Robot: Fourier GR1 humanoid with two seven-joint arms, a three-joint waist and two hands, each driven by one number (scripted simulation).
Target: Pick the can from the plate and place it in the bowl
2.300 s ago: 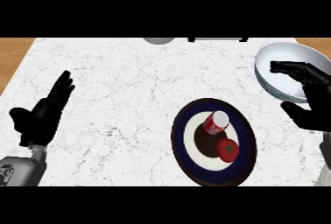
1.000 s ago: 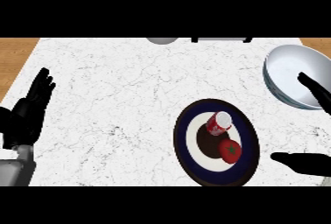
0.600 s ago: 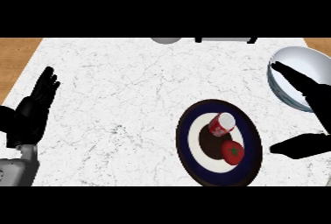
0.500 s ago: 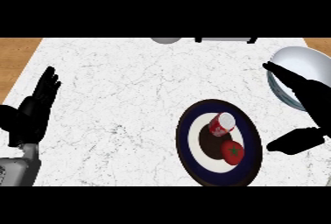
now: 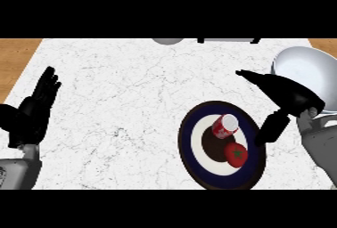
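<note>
A red and white can [image 5: 225,126] lies tilted on the dark blue and white plate [image 5: 191,151], beside a red tomato [image 5: 236,153]. The white bowl [image 5: 304,71] stands at the counter's right edge, partly behind my right hand [image 5: 288,94]. That hand hovers open just right of the plate, fingers stretched toward the upper left and thumb hanging down by the plate's rim, not touching the can. My left hand [image 5: 33,113] rests open at the left edge, fingers up.
The white marble counter [image 5: 125,98] spreads between the hands. Wooden strips [image 5: 16,58] show at both far corners. A grey round object [image 5: 168,41] and a dark fixture [image 5: 227,40] sit at the counter's back edge.
My right hand has moved left from the frame's edge and over the bowl toward the plate, its thumb now close to the plate's right rim. The left hand drifted slightly. The can has not moved.
</note>
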